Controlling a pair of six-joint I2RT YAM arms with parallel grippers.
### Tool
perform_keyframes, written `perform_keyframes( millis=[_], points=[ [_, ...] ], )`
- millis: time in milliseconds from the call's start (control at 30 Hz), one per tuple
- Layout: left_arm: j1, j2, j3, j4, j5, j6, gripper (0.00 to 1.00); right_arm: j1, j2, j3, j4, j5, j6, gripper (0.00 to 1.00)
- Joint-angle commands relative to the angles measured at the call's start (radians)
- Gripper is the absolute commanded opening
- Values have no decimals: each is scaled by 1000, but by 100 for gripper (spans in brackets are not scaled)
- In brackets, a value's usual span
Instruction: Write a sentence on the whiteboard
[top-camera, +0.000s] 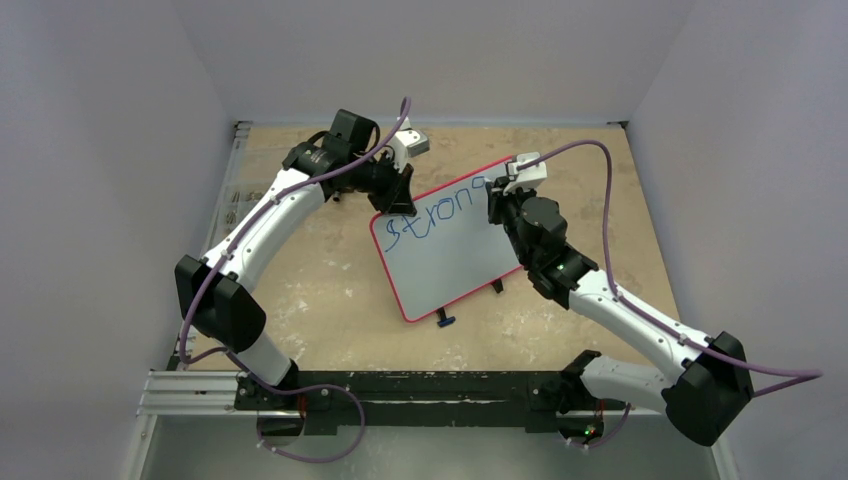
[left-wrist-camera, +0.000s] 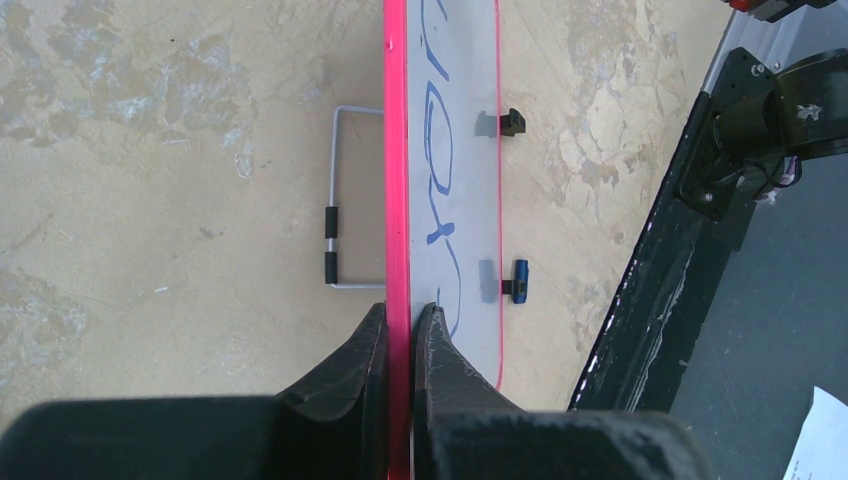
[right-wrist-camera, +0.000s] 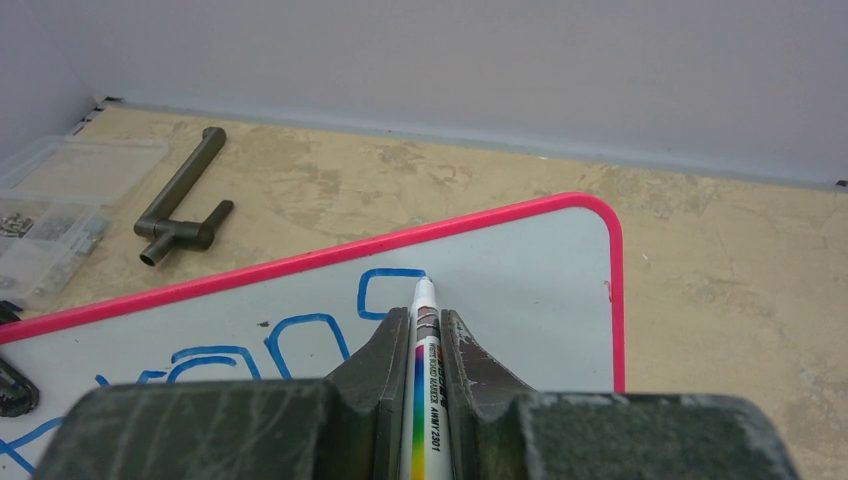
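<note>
a light, stiff, probably slippery whiteboard (top-camera: 455, 260) is standing tilted near the middle of the table (top-camera: 320, 300), the left gripper (left-wrist-camera: 400, 325) clamping its red frame (left-wrist-camera: 396, 150) at the far left corner, the right gripper (right-wrist-camera: 425, 335) pinching a marker (right-wrist-camera: 423, 300) at the blue sentence (top-camera: 432, 215).

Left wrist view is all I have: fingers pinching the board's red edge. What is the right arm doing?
Observer: The right gripper is shut on a marker, its tip against the whiteboard.
Operator: How far along is the writing?
Observer: The sentence reads "Stron", with the next letter only part drawn.
Operator: Anything beyond the board?
Observer: A dark metal handle lies on the table past the board's far edge.
</note>
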Motion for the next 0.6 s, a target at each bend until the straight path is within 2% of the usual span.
perform_keyframes(
  millis=[0,333,567],
  points=[
    [-18,28,-3,-61,-118,121,0,-6,18,27,31,-25,13,0],
    [-18,28,-2,-62,-116,121,0,-6,26,20,29,-47,32,0],
    [-18,26,-3,-63,-121,120,0,-6,-6,-42,1,-65,57,0]
  ],
)
